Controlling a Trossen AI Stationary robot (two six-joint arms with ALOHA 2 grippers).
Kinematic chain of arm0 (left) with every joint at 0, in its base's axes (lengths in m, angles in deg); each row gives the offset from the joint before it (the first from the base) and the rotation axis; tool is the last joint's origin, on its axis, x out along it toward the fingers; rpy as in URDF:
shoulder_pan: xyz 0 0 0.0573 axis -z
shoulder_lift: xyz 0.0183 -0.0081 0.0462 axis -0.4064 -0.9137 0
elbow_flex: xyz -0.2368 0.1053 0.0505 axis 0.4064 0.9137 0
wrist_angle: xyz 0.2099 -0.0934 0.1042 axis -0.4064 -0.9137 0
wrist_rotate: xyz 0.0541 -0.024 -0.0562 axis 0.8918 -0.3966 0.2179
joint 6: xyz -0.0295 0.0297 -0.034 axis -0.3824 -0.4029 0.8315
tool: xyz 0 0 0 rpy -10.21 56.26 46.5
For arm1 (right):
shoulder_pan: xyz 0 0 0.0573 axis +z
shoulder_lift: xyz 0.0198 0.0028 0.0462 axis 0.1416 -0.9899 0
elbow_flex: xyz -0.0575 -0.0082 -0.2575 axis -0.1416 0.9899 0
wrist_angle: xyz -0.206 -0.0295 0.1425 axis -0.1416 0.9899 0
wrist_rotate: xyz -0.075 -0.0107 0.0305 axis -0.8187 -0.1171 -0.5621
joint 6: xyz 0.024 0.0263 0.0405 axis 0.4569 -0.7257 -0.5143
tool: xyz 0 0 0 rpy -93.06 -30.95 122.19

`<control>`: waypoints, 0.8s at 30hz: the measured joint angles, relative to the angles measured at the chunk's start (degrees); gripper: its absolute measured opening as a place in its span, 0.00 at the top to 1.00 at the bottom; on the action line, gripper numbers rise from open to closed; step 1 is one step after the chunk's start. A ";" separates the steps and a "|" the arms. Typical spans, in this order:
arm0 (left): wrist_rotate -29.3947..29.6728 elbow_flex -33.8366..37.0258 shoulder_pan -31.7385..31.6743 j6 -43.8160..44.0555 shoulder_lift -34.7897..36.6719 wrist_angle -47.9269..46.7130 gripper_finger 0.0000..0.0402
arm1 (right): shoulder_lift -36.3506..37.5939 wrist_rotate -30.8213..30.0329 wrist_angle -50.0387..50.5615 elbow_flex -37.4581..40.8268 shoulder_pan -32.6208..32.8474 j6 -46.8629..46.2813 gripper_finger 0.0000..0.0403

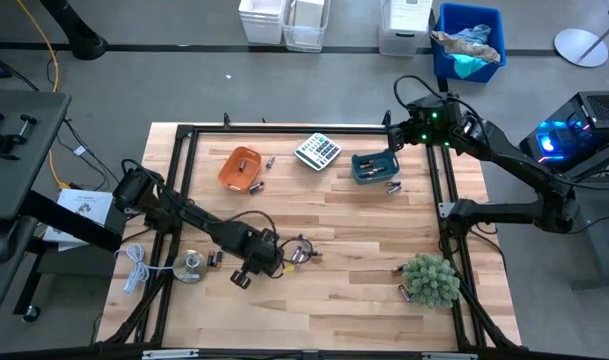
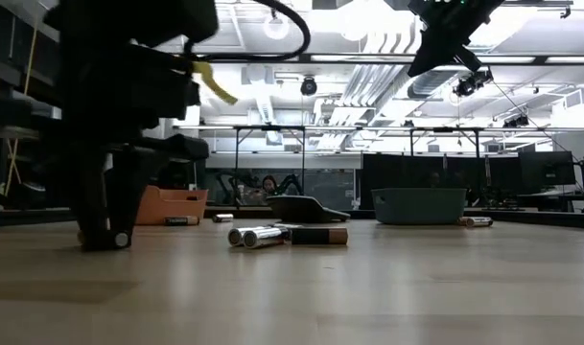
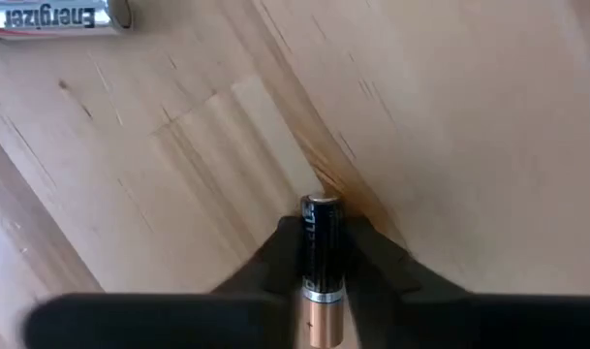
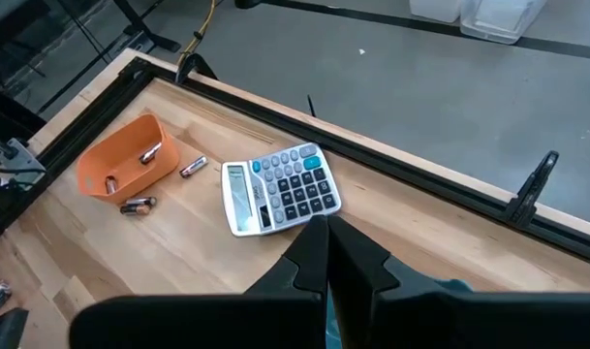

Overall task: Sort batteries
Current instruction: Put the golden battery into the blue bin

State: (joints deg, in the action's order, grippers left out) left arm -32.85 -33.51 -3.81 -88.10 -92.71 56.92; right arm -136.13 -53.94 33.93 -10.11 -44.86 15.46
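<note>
My left gripper (image 1: 269, 255) is near the table's front middle, shut on a black battery with a copper end (image 3: 320, 254). A silvery battery (image 3: 52, 17) lies on the wood close by. More batteries lie just right of the gripper (image 1: 302, 252), and they also show in the low view (image 2: 263, 235). Others lie in and beside the orange bowl (image 1: 241, 167) and by the teal bowl (image 1: 374, 167). My right gripper (image 4: 326, 254) is shut and empty, raised over the far right near the teal bowl. My left gripper pinches the black-and-copper battery by its long sides (image 3: 314, 276) between the two fingers. The battery lies flat across the fingers, its black end (image 3: 321, 204) sticking out to one side. Whether that end touches the wood, I cannot tell.
A grey calculator (image 1: 317, 151) lies between the two bowls at the back. A round clear-and-metal disc (image 1: 191, 265) and a white cord (image 1: 134, 265) lie at the front left. A green plant (image 1: 431, 278) with batteries beside it stands at the front right. A black frame edges the table.
</note>
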 joint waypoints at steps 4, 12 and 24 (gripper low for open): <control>-3.43 -0.82 -5.12 -1.54 -0.11 1.92 0.92 | 0.00 0.04 0.00 0.00 -0.02 0.00 1.00; 1.70 -11.03 -19.45 -7.61 1.70 12.97 0.92 | 0.90 0.37 -0.28 0.00 -0.04 0.00 1.00; 0.46 -41.02 -33.14 1.85 -19.57 31.31 0.92 | 2.36 -0.08 -6.97 0.00 -0.04 -2.14 1.00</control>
State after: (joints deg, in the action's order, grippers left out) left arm -32.39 -74.53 -36.94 -86.25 -112.28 88.23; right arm -133.77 -54.02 26.96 -10.11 -44.89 13.32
